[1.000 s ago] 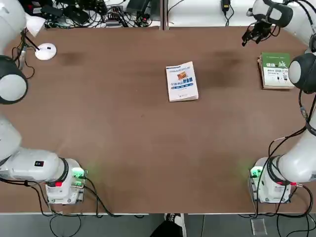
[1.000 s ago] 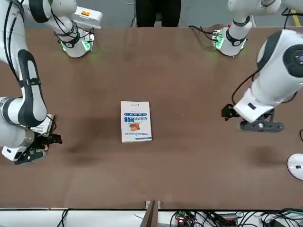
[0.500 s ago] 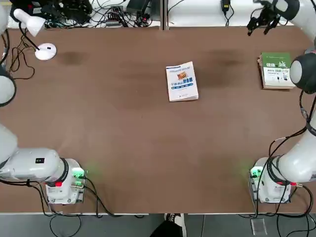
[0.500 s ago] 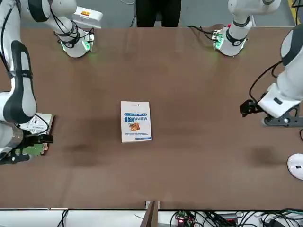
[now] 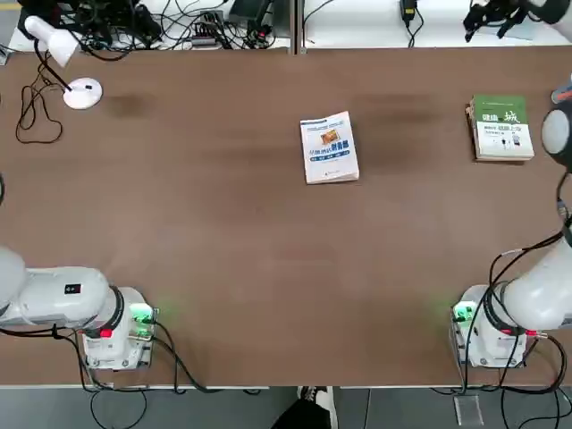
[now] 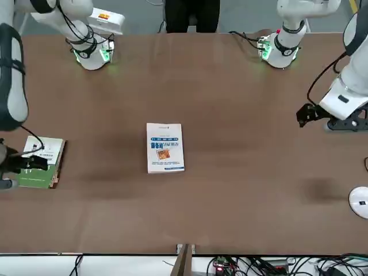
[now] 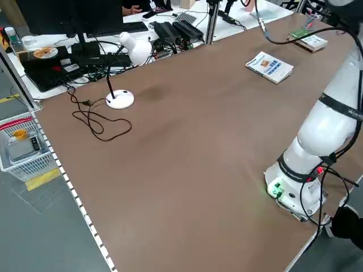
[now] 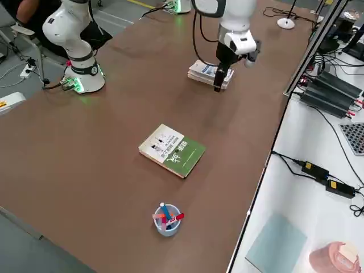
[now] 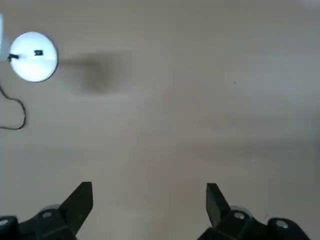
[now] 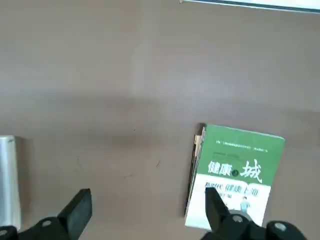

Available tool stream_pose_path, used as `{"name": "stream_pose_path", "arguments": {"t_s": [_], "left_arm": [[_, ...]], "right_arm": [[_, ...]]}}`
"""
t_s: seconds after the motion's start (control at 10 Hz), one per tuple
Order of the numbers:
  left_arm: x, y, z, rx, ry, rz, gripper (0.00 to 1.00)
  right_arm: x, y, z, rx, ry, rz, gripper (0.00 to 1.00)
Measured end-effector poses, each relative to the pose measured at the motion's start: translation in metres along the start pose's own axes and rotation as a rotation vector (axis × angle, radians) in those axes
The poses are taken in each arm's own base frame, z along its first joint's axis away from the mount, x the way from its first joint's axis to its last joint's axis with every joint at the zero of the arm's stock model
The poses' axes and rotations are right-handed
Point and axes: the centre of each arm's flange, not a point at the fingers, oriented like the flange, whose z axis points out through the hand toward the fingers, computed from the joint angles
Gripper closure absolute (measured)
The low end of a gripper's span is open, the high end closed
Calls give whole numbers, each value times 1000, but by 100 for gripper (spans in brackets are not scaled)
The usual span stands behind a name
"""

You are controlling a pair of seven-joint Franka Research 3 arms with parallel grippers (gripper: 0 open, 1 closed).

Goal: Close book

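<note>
The book (image 5: 330, 147) lies shut and flat near the table's middle, its white cover with blue title and small orange picture facing up; it also shows in the front view (image 6: 165, 147). No gripper touches it. My right gripper (image 10: 147, 205) is open and empty, raised above the table's far right corner (image 5: 490, 16), off to the right of the book. On the table's left side my left gripper (image 9: 149, 200) hangs open and empty over bare tabletop, well away from the book (image 6: 307, 113).
A green-covered book (image 5: 501, 128) lies near the table's right edge. A white desk lamp (image 5: 82, 92) with a trailing cord stands at the far left corner. A small cup of pens (image 8: 166, 219) sits near the table's right edge.
Both arms have drawn back from the table's middle: the right gripper moved past the far right edge, the left arm swung out of the top view. The book has not moved.
</note>
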Motion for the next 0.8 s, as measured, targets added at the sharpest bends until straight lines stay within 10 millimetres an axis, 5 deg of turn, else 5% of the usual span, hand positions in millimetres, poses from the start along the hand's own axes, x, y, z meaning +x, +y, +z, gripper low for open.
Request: {"name": "stream_pose_path", "arguments": {"t_s": [0.6, 0.8], "left_arm": [[-7, -88, -2, 26, -3, 23, 0], [-10, -102, -6, 29, -8, 17, 0]], "right_arm": [[-59, -9, -54, 25, -29, 47, 0], [-75, -10, -67, 30, -21, 57, 0]]}}
